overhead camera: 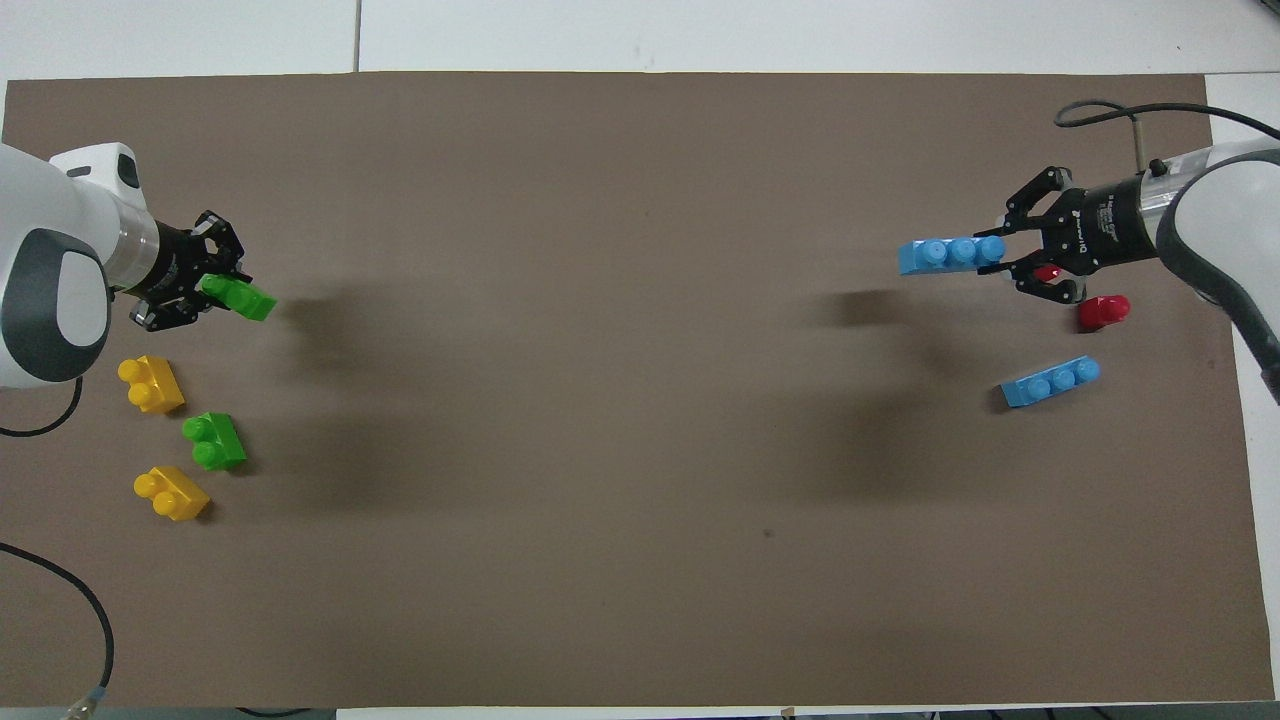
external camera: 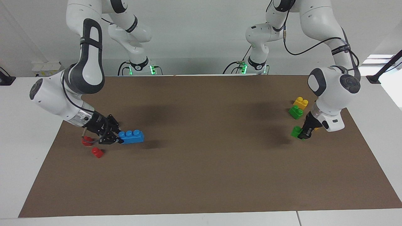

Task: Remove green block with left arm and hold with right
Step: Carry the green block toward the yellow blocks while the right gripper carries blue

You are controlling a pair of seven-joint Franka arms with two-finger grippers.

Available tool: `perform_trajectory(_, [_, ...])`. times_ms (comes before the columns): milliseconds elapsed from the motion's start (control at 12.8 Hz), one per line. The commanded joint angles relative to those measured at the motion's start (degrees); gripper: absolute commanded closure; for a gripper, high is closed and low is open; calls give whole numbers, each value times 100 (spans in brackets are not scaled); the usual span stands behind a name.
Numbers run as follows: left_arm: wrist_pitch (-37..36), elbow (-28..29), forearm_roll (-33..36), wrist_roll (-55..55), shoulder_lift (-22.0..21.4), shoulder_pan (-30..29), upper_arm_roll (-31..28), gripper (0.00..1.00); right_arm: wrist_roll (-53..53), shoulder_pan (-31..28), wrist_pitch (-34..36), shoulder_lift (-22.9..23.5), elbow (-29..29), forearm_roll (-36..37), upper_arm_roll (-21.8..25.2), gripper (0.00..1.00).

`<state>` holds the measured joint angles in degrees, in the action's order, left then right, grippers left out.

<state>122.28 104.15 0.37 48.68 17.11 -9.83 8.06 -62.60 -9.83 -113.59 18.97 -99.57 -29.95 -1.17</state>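
Nearest my bases, at the left arm's end of the brown mat (overhead camera: 640, 600), a yellow brick (overhead camera: 172, 492) (external camera: 300, 102) lies on its own. Just past it, a little farther from me, sits a green brick (overhead camera: 213, 441) (external camera: 296, 111) with two studs. Farther again is a second yellow brick (overhead camera: 150, 384), mostly hidden by my arm in the facing view.

Over that same end, farther out than all three loose bricks, my left gripper (overhead camera: 215, 285) (external camera: 303, 135) is low over the mat. Its fingers are clamped on the green block (overhead camera: 238, 297) (external camera: 296, 131). The block sticks out from the fingertips toward the middle of the table. It is clear of the mat.

At the right arm's end, a second blue brick (overhead camera: 1050, 382) with three studs lies loose and nearest to me; my arm hides it in the facing view. A red brick (overhead camera: 1103, 312) (external camera: 87, 140) sits a little farther out, close to the mat's edge. My right gripper (overhead camera: 1010, 255) (external camera: 116, 139) is well above this spot, fingers clamped on one end of a blue brick (overhead camera: 950, 252) (external camera: 132, 137). That brick points level toward the table's middle. A second red brick (overhead camera: 1047, 272) (external camera: 97, 152) lies below the gripper's fingers.

The two held bricks are well apart, one at each end of the mat.
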Motion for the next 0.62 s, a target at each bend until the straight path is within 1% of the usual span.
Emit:
perform_trajectory(0, [401,193,-98,-480,107,-62,56,100,588,-317,-93,1,-333,121,-94,100])
perform_trajectory(156, [411,237,-98,-1007,205,-168,47,100,801,-353,-155,62,-466,121,-94,100])
perform_trajectory(234, [428,272,-98,-1175,240,-264,47,100,949,-370,-364,71,-632,121,-94,100])
perform_trajectory(390, [481,282,-98,-1439,345,-326,47,100,1118,-370,-708,89,-888,103,-103,100])
perform_trajectory(545, [481,282,-98,-1475,363,-396,47,100,1240,-431,-718,106,-958,103,-103,100])
